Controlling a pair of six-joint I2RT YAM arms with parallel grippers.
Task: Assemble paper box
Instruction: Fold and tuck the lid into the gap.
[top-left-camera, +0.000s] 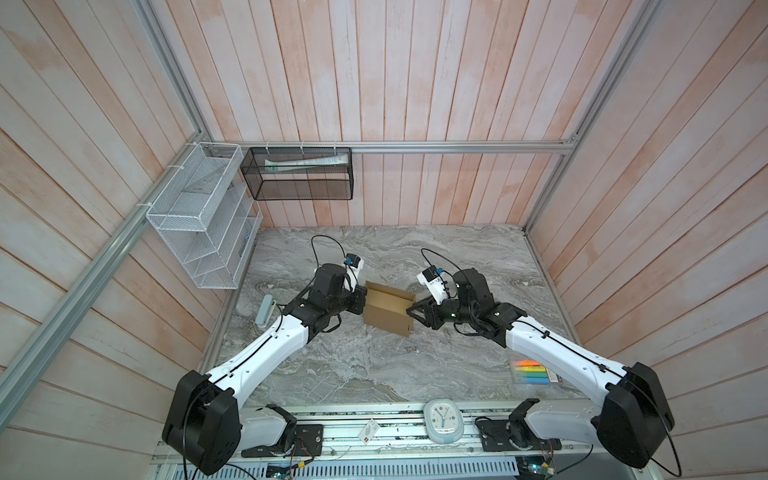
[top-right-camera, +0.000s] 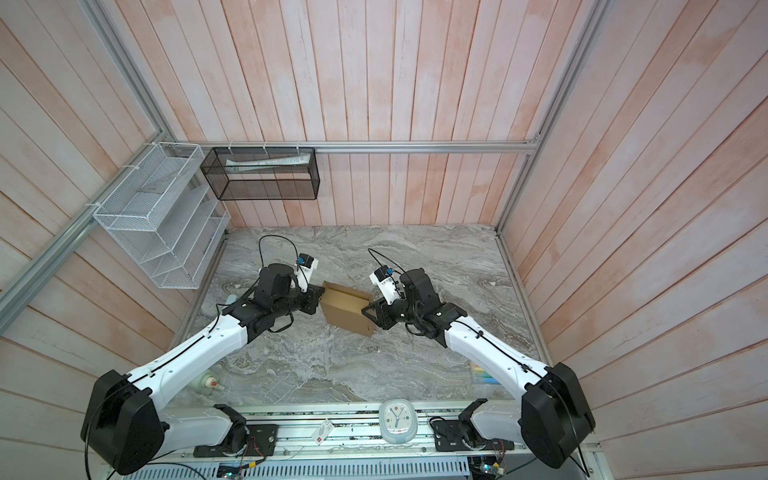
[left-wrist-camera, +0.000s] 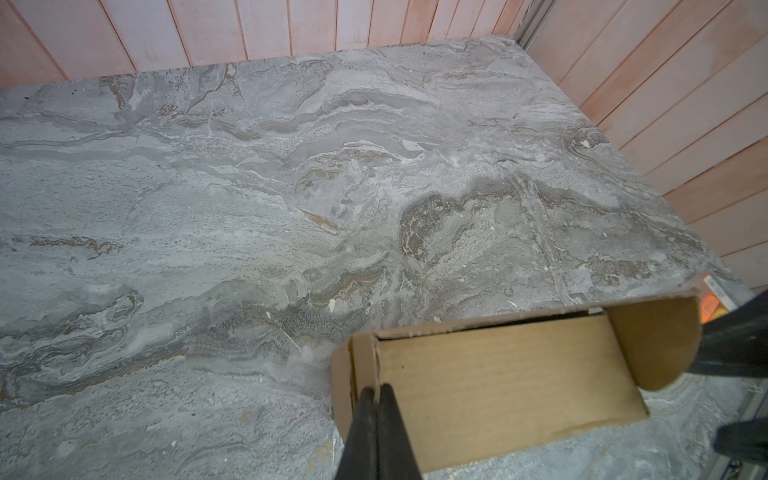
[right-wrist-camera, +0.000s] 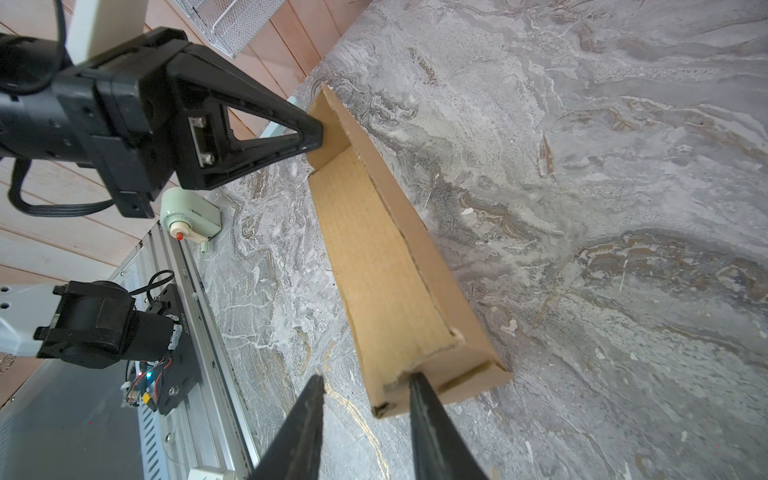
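- The left tool (left-wrist-camera: 376, 395) is clenched on 1 end wall of the paper box (left-wrist-camera: 498, 386), with the thin cardboard pinched edge-on between its fingers.
- The right tool (right-wrist-camera: 366, 379) has its jaws apart at the opposite end. It straddles the box corner: 1 finger appears to touch the cardboard and the other stands clear of it, so nothing is grasped there.
- In both top views the box (top-left-camera: 388, 311) (top-right-camera: 349, 311) is held over the middle of the tabletop (top-left-camera: 374, 374), between the 2 tools, with its underside clear of the stone.
- Done so far, as I read it: the cardboard is folded rather than a flat sheet. The far long wall is raised, and the end wall in the left tool's pinch stands upright.
- At the right tool's end a rounded flap (left-wrist-camera: 652, 340) stands up loose and looks untucked.
- Left to do, in my judgement: fold and lock that end, square up the near side, then close the top. The box looks roughly half formed.
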